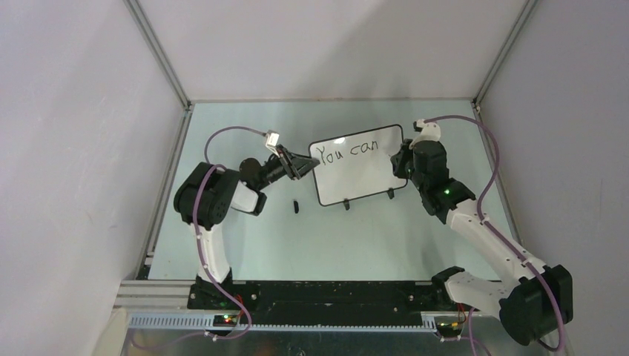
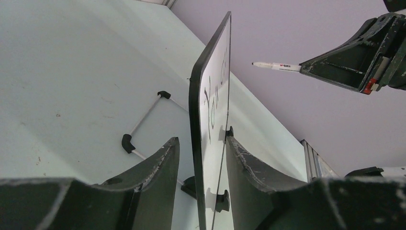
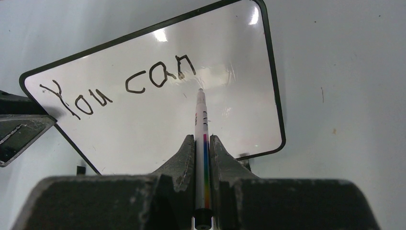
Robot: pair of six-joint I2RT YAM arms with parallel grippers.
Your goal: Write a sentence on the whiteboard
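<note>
The whiteboard [image 1: 363, 178] stands tilted on its feet at mid table. The sentence [image 1: 356, 150] reads only "You can" in one line across the top, and it also shows in the right wrist view [image 3: 119, 88]. My left gripper [image 1: 310, 165] is open, its jaws on either side of the board's left edge [image 2: 197, 105], with a gap on each side. My right gripper [image 3: 203, 139] is shut on a white marker [image 3: 201, 115]. The marker tip points at the board just below the "n". In the left wrist view the marker [image 2: 280, 66] is off the board face.
A small black marker cap [image 1: 295, 205] lies on the table to the left of the board's lower left corner. The board's two black feet [image 1: 346, 204] rest on the pale green table. Grey walls close in the left, back and right sides.
</note>
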